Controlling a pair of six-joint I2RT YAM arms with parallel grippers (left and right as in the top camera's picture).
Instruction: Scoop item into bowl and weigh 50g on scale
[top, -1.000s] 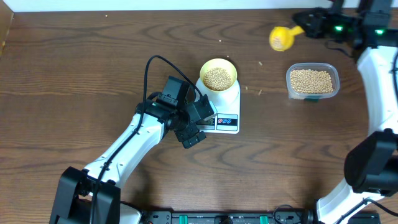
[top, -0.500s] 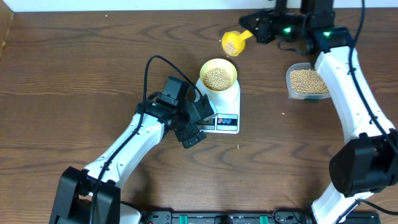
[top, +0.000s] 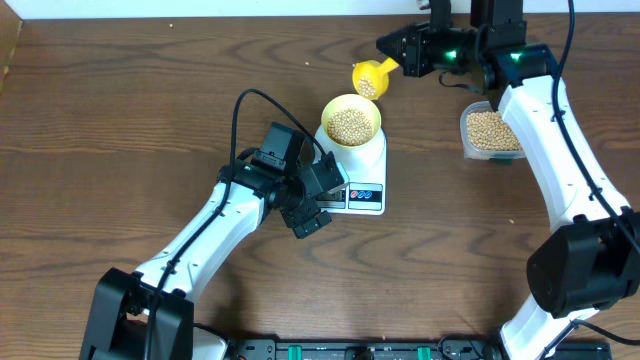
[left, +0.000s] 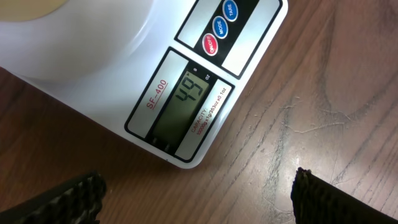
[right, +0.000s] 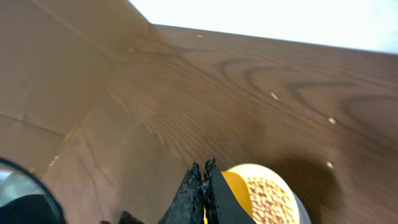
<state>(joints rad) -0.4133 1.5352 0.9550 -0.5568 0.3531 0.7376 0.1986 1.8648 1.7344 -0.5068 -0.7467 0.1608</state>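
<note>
The pale yellow bowl (top: 351, 120) full of tan beans (top: 350, 125) stands on the white scale (top: 362, 170). The scale display (left: 186, 102) reads 49. My right gripper (top: 400, 62) is shut on the handle of a yellow scoop (top: 368, 78) holding beans, just above and behind the bowl's far rim. In the right wrist view the fingers (right: 204, 177) hide most of the scoop (right: 233, 190), with the bowl (right: 268, 199) beneath. My left gripper (top: 312, 205) is open and empty, hovering over the table at the scale's front left corner; its fingers (left: 196, 199) flank bare wood.
A clear plastic tub (top: 497, 132) of beans stands right of the scale, partly under my right arm. A few stray beans lie on the wooden table (top: 150, 120). A white wall edge runs along the back.
My right gripper has carried the scoop of beans leftward from above the tub side to just behind the bowl. The left arm has not moved.
</note>
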